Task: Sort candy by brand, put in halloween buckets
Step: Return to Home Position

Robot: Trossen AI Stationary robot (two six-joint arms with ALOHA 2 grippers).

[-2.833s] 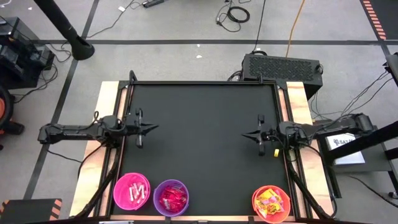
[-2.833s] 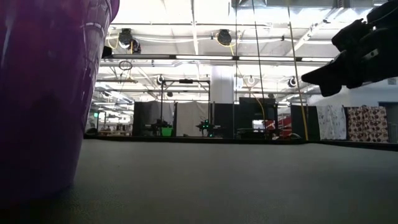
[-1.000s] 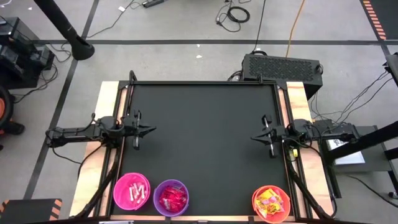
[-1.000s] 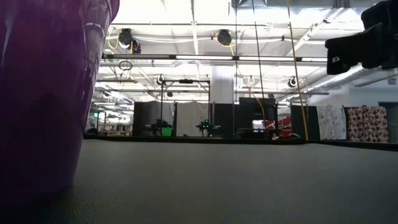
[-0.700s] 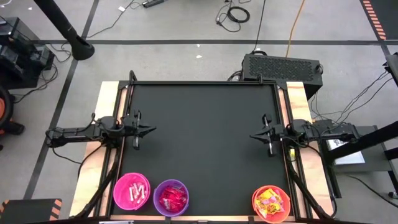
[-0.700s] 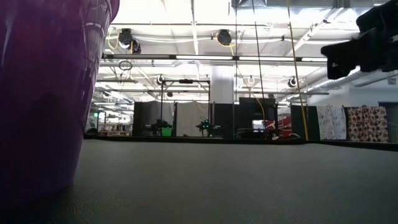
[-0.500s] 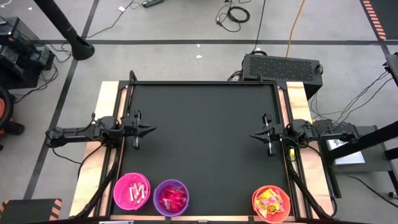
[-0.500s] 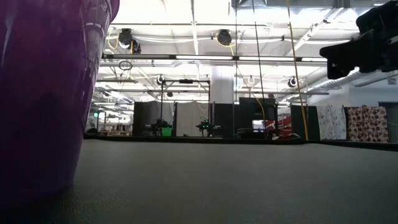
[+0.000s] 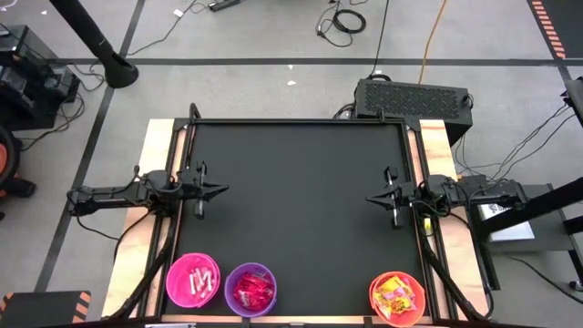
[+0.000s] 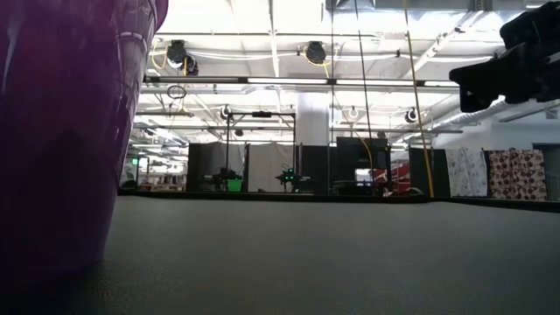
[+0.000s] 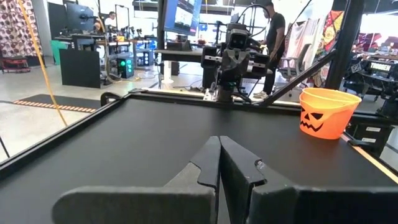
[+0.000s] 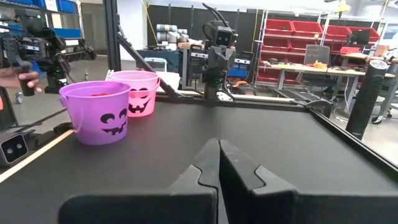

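Observation:
Three buckets stand on their bases along the table's near edge: a hot pink bucket (image 9: 193,280) with pale packets, a purple bucket (image 9: 250,289) with red candy, and an orange bucket (image 9: 398,297) with yellow and red candy. My left gripper (image 9: 224,189) is shut at the table's left side, pointing right. My right gripper (image 9: 369,199) is shut at the right side, pointing left. In the left wrist view the orange bucket (image 11: 325,112) shows beyond my shut fingers (image 11: 219,149). In the right wrist view the purple bucket (image 12: 101,112) and pink bucket (image 12: 138,92) stand together.
The black mat (image 9: 301,210) is bare between the two arms. A raised black frame (image 9: 301,121) runs round it. The purple bucket's wall (image 10: 61,131) fills the low view's left side. People and workbenches show in the room beyond the table.
Over the last second both arms have held almost still at the table's sides. Nothing on the table has moved.

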